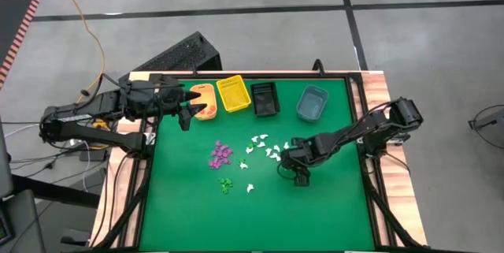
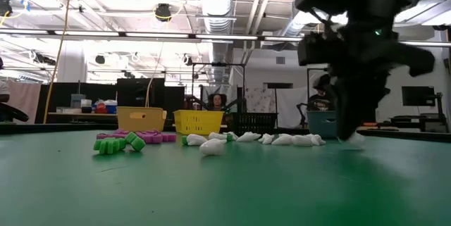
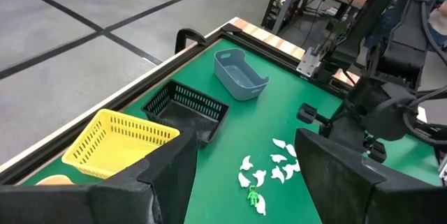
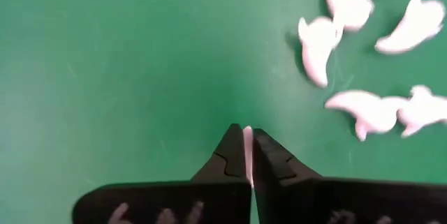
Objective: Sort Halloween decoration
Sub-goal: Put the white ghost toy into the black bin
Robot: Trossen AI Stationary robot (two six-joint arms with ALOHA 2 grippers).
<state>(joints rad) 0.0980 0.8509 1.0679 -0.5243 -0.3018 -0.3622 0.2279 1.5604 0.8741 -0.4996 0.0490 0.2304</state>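
Note:
The Halloween decoration lies in loose groups on the green mat: white trinkets, purple ones, green ones. My right gripper stands just near of the white group, pointing steeply down, shut on one white trinket. In the low view it reaches down to the mat. My left gripper hangs open at the table's far left, beside the orange bin, holding nothing. My right gripper pinches a single white trinket between its two fingertips; only a thin white sliver of it shows in the slit between them. The fingers come from above, steeply slanted. Whether the trinket is clear of the mat cannot be told.
Along the far edge stand a yellow bin, a black bin and a blue-grey bin. One white trinket lies apart by the green ones. A wooden rim frames the mat.

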